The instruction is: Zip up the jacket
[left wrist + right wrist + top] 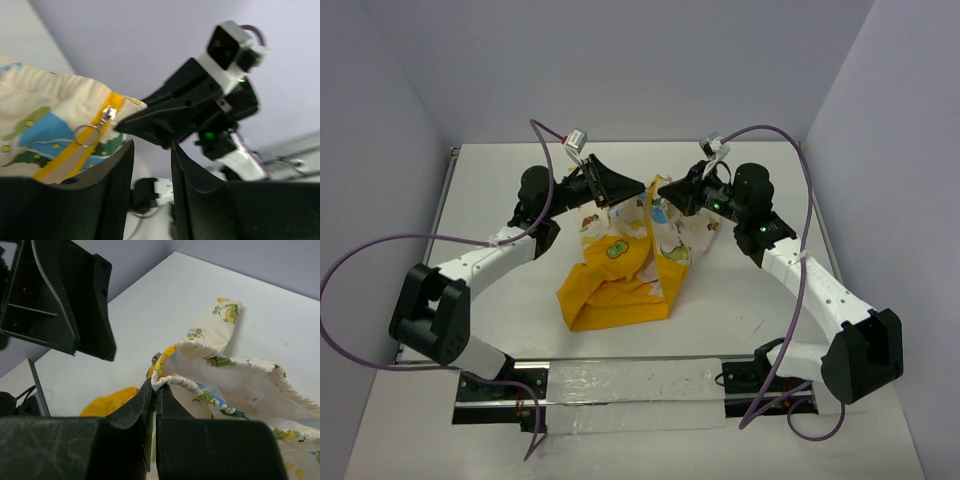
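Observation:
The jacket (620, 285) lies crumpled mid-table, yellow panels up, with its cream animal-print top lifted. My right gripper (156, 384) is shut on the rolled cream edge of the jacket (220, 390), just below the metal zipper slider (156, 359). In the top view the right gripper (663, 188) holds that raised edge. My left gripper (638, 190) hovers right beside it. In the left wrist view the left gripper (152, 147) is open with nothing between its fingers. The zipper slider (107, 115) and its ring pull (89, 135) hang just left of the left finger (120, 170).
The white table (500, 180) is boxed in by pale walls on three sides. A clear plastic sheet on a metal rail (630, 385) runs between the arm bases at the near edge. Purple cables (360, 300) loop beside each arm.

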You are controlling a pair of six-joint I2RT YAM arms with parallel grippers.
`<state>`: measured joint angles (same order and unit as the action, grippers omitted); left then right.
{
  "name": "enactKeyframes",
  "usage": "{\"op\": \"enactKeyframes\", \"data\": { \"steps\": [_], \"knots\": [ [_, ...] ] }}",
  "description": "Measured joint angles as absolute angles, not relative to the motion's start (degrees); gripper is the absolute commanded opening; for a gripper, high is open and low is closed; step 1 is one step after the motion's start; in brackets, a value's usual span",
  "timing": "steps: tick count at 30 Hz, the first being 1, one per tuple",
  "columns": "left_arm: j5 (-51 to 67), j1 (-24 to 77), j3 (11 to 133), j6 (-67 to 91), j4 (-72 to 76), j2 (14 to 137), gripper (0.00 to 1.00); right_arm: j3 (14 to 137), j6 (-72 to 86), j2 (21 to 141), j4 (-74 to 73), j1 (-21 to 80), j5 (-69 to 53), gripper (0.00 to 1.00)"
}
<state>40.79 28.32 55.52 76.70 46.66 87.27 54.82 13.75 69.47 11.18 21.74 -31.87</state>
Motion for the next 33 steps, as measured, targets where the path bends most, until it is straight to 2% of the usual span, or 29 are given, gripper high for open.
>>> {"op": "enactKeyframes", "data": {
  "steps": [2, 5, 12, 21, 33],
  "knots": [
    [37.25, 29.14, 58.14, 67.92, 34.79, 84.58, 0.47, 54.8, 13.65, 69.46, 11.07, 21.74, -31.67, 0.0],
    [32.81, 30.15, 61.11, 57.84, 23.04, 80.73, 0.57, 54.74, 13.51, 69.41, 10.86, 21.74, -31.18, 0.0],
    [29.97, 30.28, 60.96, 50.68, 15.36, 78.46, 0.56, 54.23, 13.56, 68.79, 10.61, 21.74, -30.88, 0.0],
    [33.92, 30.28, 50.6, 66.14, 34.67, 86.0, 0.57, 54.02, 13.56, 68.43, 10.56, 21.74, -30.87, 0.0],
    [34.76, 30.28, 49.54, 79.34, 55.9, 90.97, 0.57, 53.98, 13.56, 68.0, 10.17, 21.74, -30.87, 0.0]
  ]
}}
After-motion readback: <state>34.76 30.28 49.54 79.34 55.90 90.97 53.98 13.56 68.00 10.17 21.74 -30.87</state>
